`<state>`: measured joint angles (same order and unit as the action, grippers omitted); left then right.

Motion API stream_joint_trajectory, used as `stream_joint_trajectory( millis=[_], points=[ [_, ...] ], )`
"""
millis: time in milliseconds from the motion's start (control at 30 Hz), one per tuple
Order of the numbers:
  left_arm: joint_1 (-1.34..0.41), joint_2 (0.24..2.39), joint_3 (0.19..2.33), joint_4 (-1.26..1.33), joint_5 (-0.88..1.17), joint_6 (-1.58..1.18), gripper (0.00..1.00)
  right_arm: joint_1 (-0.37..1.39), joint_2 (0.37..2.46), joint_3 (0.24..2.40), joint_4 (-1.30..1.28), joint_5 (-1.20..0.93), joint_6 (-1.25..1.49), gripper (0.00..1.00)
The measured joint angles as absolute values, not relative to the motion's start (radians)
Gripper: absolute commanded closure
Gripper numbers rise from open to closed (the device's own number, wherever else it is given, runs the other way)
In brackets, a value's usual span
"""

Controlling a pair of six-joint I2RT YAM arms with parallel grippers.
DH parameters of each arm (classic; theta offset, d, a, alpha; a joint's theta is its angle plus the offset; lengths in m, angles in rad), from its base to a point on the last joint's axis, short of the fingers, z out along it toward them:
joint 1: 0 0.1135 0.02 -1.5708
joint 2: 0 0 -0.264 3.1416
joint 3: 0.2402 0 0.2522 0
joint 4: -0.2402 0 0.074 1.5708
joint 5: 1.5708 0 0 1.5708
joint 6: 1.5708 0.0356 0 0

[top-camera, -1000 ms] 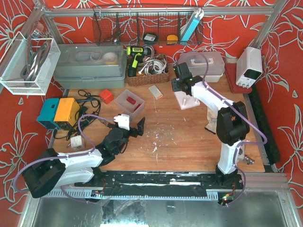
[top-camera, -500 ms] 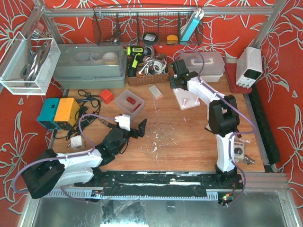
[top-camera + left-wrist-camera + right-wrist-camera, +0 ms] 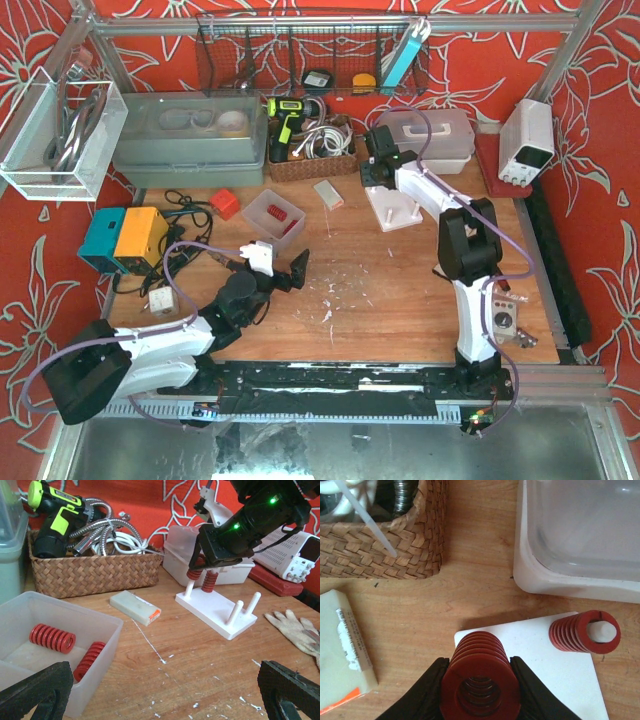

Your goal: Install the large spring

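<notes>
A workshop bench: a cordless drill (image 3: pixel 285 119) in a wicker basket (image 3: pixel 310 168), a bench power supply (image 3: pixel 527 140), a wire tool rack (image 3: pixel 260 55) above the wooden table (image 3: pixel 390 300).

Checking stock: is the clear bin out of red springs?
No, two red springs lie inside the clear bin in the left wrist view.

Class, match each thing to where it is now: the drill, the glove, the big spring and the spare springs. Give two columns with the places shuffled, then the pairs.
Things
1 drill
2 glove
3 big spring
4 spare springs

Places
a in the clear tub
b held by the right gripper
c in the wicker basket
d flat on the table

Pairs: 1-c, 2-d, 3-b, 4-a
</notes>
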<state>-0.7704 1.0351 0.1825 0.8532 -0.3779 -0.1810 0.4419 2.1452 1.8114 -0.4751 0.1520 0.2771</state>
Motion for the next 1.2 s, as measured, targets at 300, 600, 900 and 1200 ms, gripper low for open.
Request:
stream_joint_trajectory(
  millis=[300,600,900,1200],
  points=[
    [-0.770,1.035,0.183,0.853,-0.376,-0.181,0.00,0.434,2.199,1.848,-0.474,0.152,0.275,0.99],
    [-0.770,1.034,0.183,0.853,-0.374,-0.181,0.00,0.430,2.222,1.884,-0.490,0.146,0.275,0.61],
    [-0.770,1.031,0.181,0.854,-0.372,-0.186,0.00,0.430,2.217,1.949,-0.554,0.143,0.266,0.34],
    [-0.770,0.966,0.181,0.847,-0.372,-0.218,0.00,0.432,1.958,1.829,-0.628,0.072,0.271,0.23]
  ],
)
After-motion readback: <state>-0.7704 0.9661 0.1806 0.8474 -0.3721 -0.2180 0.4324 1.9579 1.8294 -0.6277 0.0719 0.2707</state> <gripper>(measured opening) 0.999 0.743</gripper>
